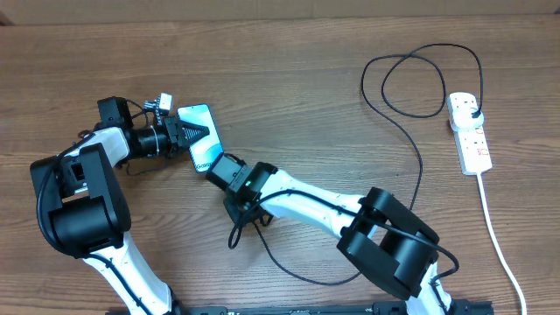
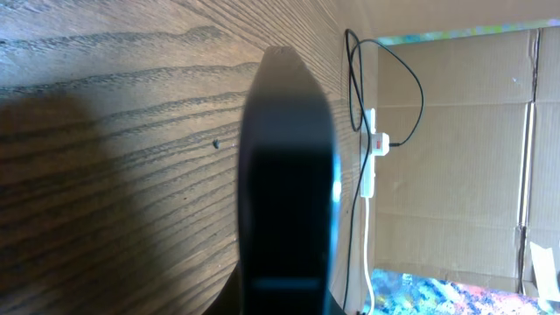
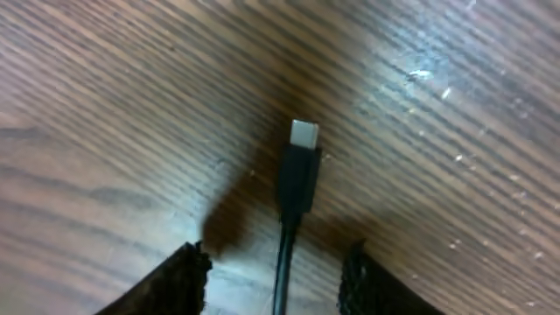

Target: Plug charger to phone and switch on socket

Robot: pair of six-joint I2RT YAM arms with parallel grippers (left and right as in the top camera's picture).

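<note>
- Overhead: soft, even light on the brown wood-grain table (image 1: 289,70); sharp focus, faint shadows.
- Left wrist: a black rounded shape (image 2: 287,192) near the lens is blurred; deep shadow at left, bright tan cardboard wall (image 2: 455,131) at right.
- Right wrist: soft focus; the thin black charger cable (image 3: 297,179) casts a dark shadow leftward; glare specks at upper right.

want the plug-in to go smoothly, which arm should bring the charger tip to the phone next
Right. The charger connector sits between the parted fingers of the right claw, ready to be grasped. The left claw is shut on the phone, so it is probably best left steadying it.
</note>
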